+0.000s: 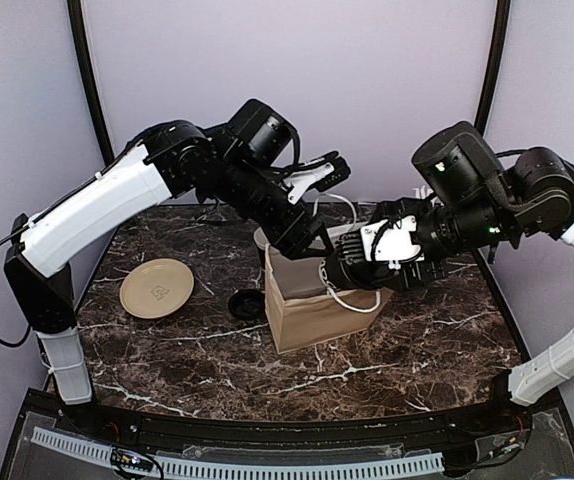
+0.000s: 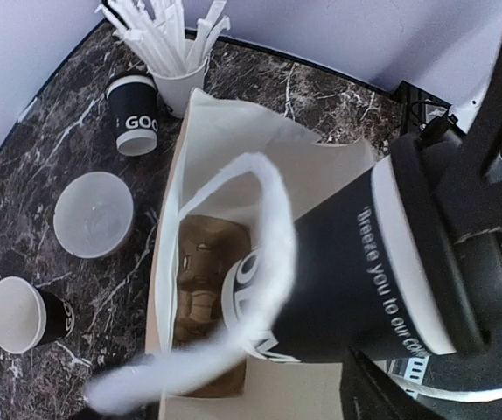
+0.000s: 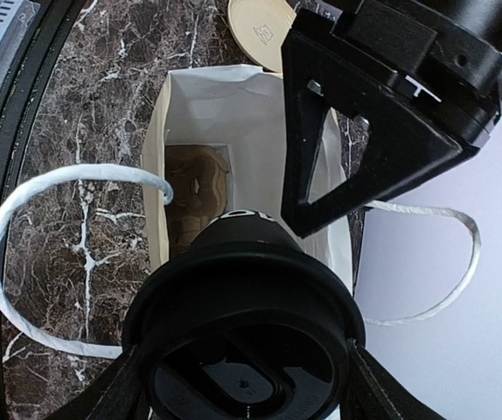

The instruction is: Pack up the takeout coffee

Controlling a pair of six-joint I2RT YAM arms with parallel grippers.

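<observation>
On the left of the marble table (image 1: 417, 345) you have a round tan plate (image 1: 156, 288) lying flat. Right of it, a loose black lid (image 1: 246, 304) sits just beside the foot of the brown paper bag (image 1: 302, 320).

The top camera hides the ground beyond that under your left arm. The left wrist view shows four things there, to the far left of the bag:
- a white cup of wrapped straws (image 2: 178, 83)
- a black lettered cup (image 2: 135, 118) just beside the straw cup
- a low white bowl (image 2: 94, 214)
- an open black cup (image 2: 19, 317) with a white inside, nearest of the four

The bag stands upright at mid-table. Its mouth is open, its lining is white, and a brown pulp carrier (image 2: 200, 293) lies on its floor.

Your left gripper (image 1: 312, 243) hangs over the bag's far left rim. In its own wrist view the fingers sit spread wide and pinch nothing. A white paper handle (image 2: 275, 236) loops loosely across the mouth in front of it.

The lidded coffee cup (image 2: 347, 289) is tilted over the open mouth. Its base points down into the bag and its black dome lid points back toward your right arm.

Your right gripper (image 3: 233, 385) pinches that cup, with one finger on either side of the lid.
</observation>
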